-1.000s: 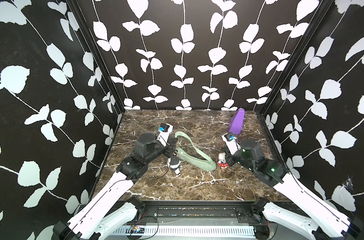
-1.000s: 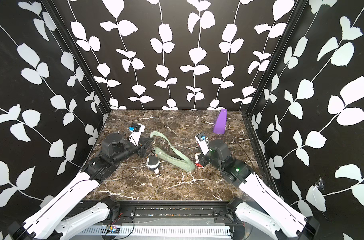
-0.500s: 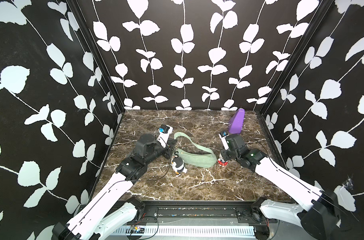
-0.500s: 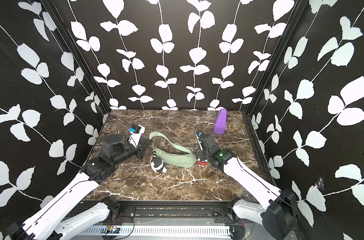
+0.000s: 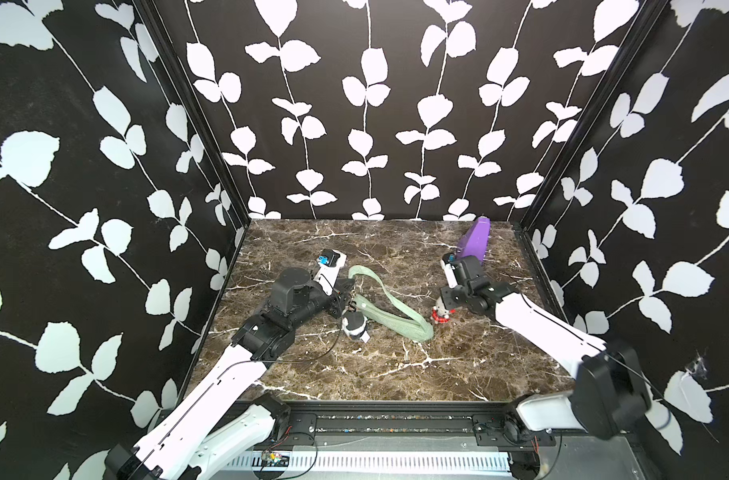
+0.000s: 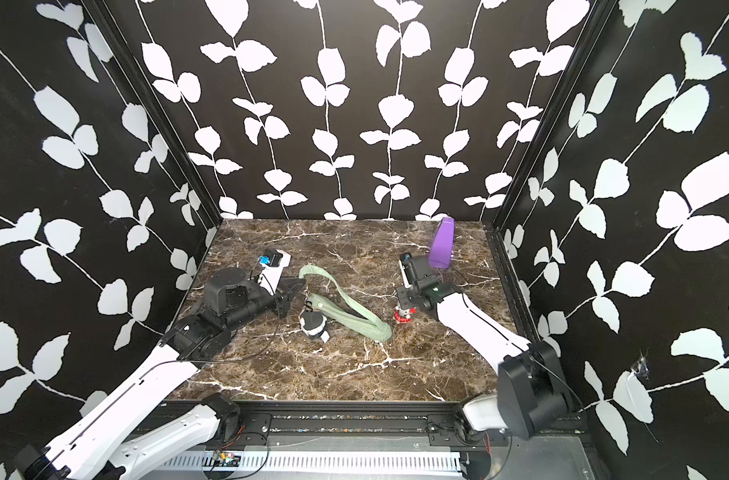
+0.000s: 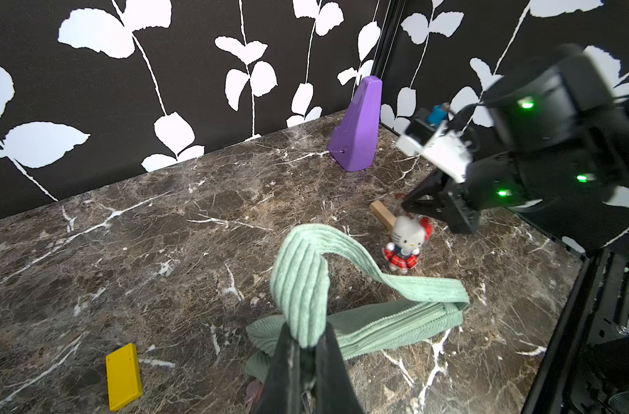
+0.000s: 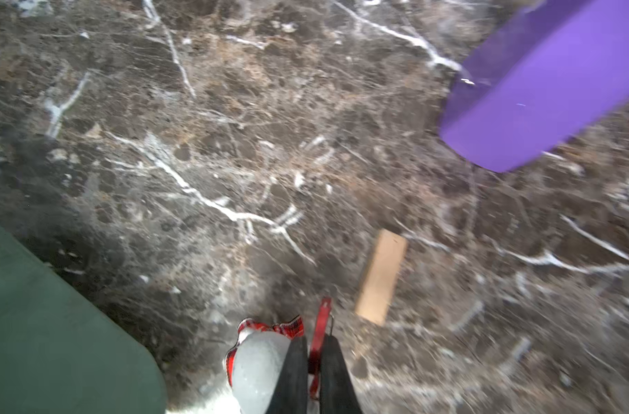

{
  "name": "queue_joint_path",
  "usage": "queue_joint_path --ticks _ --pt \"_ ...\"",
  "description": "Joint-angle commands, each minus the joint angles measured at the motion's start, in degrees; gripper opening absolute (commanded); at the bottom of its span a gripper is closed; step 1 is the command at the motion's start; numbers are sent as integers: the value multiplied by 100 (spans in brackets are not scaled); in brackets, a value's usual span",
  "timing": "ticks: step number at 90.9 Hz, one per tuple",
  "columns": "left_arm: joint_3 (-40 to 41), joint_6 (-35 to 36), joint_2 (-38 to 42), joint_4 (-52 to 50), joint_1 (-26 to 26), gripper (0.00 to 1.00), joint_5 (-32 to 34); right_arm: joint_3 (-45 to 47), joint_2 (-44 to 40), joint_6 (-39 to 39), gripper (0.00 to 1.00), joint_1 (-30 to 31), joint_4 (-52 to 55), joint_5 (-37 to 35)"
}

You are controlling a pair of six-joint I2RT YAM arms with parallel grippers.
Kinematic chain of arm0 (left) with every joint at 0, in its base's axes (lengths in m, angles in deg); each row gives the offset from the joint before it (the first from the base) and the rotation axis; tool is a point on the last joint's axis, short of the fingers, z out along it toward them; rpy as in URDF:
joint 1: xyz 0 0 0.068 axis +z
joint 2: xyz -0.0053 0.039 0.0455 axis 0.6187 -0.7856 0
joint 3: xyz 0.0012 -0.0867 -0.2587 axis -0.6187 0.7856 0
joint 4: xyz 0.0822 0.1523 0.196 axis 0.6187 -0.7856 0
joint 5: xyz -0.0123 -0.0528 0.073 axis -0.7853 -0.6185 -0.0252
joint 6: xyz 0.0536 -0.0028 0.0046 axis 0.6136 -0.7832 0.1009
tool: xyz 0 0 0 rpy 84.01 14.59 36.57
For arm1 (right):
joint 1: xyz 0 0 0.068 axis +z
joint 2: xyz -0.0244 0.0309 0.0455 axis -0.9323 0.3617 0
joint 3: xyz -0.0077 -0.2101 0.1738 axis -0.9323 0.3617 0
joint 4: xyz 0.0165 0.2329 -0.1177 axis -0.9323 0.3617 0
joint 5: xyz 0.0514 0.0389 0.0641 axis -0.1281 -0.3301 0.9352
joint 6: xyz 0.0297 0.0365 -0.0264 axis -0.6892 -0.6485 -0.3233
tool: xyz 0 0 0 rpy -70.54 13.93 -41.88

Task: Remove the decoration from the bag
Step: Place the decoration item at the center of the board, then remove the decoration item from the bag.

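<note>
The sage-green bag (image 5: 389, 316) (image 6: 354, 320) lies mid-table, and its strap (image 7: 298, 279) rises in a loop. My left gripper (image 7: 305, 340) (image 5: 348, 293) is shut on that strap. A small white cat doll in a red plaid dress, the decoration (image 5: 440, 313) (image 7: 406, 243), stands just off the bag's right end, apart from the fabric. My right gripper (image 8: 314, 340) (image 5: 445, 300) is shut on the doll's red clip (image 8: 322, 322). A grey-and-white plush (image 5: 355, 326) (image 6: 314, 326) lies against the bag's left end.
A purple plastic wedge (image 5: 475, 243) (image 7: 359, 125) stands at the back right, close behind my right wrist. A small wooden block (image 8: 381, 276) (image 7: 382, 213) lies beside the doll. A yellow block (image 7: 123, 376) lies on the marble table near the left arm.
My right arm has stretched out low, its wrist swinging toward the back while the doll stays by the bag's right end. The bag and the grey plush shifted slightly.
</note>
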Motion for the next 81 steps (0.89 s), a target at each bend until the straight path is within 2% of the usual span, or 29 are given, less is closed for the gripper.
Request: queue_joint_path --ticks 1,11,16,28,37,60,81 --pt "-167 -29 62 177 12 0 -55 -479 444 -72 0 -28 -333 563" --pt "-184 -78 28 184 12 0 -117 -957 983 -53 3 -71 -275 620" --pt "-191 -112 15 187 8 0 -125 -1164 1188 -59 12 -95 -262 701" --pt "-171 -258 6 234 11 0 -87 -1641 1392 -106 42 -175 -13 836" --pt "-221 -319 -56 177 11 0 -50 -1988 1312 -123 52 -200 148 937" --pt "-369 -494 -166 -13 10 0 37 -2101 482 -366 55 -202 381 1388" --pt "-474 -960 -309 -7 12 0 91 -1480 -518 -608 50 -146 -111 2938"
